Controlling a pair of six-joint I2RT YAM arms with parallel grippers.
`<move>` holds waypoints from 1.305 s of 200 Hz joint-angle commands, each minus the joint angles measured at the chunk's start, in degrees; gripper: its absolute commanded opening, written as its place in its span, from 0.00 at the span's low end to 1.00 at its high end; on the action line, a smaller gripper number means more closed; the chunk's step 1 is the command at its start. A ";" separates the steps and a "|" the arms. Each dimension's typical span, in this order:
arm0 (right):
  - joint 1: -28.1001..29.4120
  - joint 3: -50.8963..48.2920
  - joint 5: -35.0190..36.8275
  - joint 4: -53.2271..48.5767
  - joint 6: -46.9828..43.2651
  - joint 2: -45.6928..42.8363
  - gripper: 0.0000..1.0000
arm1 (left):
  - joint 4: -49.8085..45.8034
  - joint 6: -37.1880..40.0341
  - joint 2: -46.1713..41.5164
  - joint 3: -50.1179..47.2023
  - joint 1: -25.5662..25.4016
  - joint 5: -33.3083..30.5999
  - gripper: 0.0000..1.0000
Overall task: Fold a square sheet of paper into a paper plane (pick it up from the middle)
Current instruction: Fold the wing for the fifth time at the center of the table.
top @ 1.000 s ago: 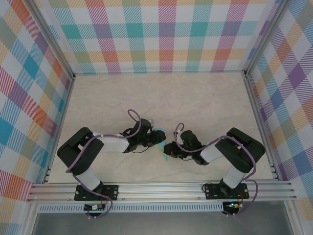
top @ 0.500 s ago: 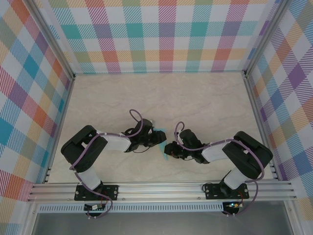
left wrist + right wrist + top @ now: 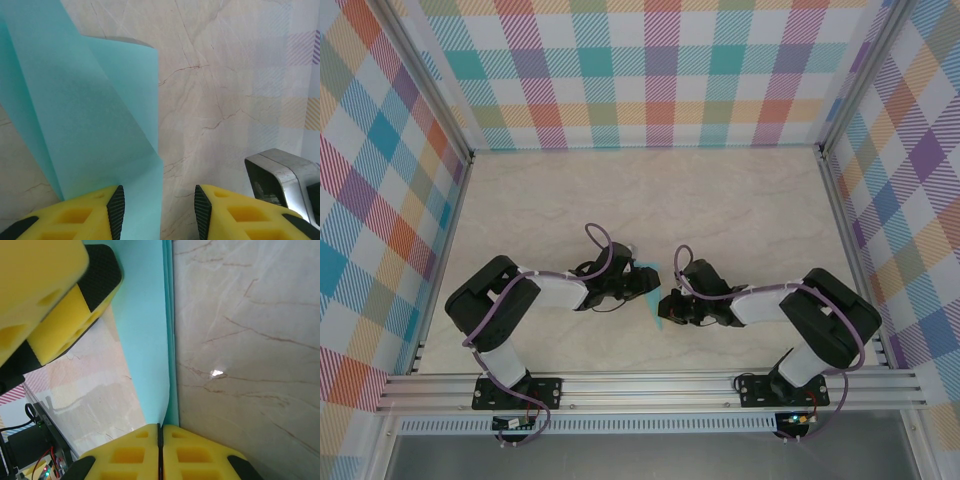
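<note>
Paper plane (image 3: 145, 340) is pressed from above by your right gripper (image 3: 160, 432), guessing to steady it, while your left gripper (image 3: 159, 205) sits with jaws spread around it, unclamped.

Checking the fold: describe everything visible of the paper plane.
The paper plane is thin, light cyan paper, folded into overlapping layers with straight creases. It sits between the two arms, over the near part of the table. The right gripper is shut and rests on top of one end. The other end reaches between the parted jaws of the left gripper.
</note>
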 commanded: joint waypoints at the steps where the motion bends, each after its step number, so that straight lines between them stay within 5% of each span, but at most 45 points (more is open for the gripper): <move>1: 0.53 -0.40 -4.39 -8.73 -2.43 1.39 0.09 | -3.33 -0.18 3.50 0.42 -0.40 -0.92 0.44; 94: 1.16 0.61 -4.17 -18.22 -3.92 1.05 0.12 | -5.72 -1.71 4.60 1.00 -0.42 -1.70 0.43; 124: 2.26 2.30 2.03 -26.86 -5.07 1.13 0.13 | -6.16 -2.26 5.01 1.23 -0.46 -1.62 0.42; 196: 5.45 6.72 4.73 -32.86 -7.07 5.88 0.04 | -9.88 -3.22 7.29 3.05 -0.41 -1.67 0.40; 261: 6.78 7.65 4.77 -34.27 -7.14 -0.13 0.12 | -12.16 -2.86 8.00 3.85 -0.45 -1.70 0.40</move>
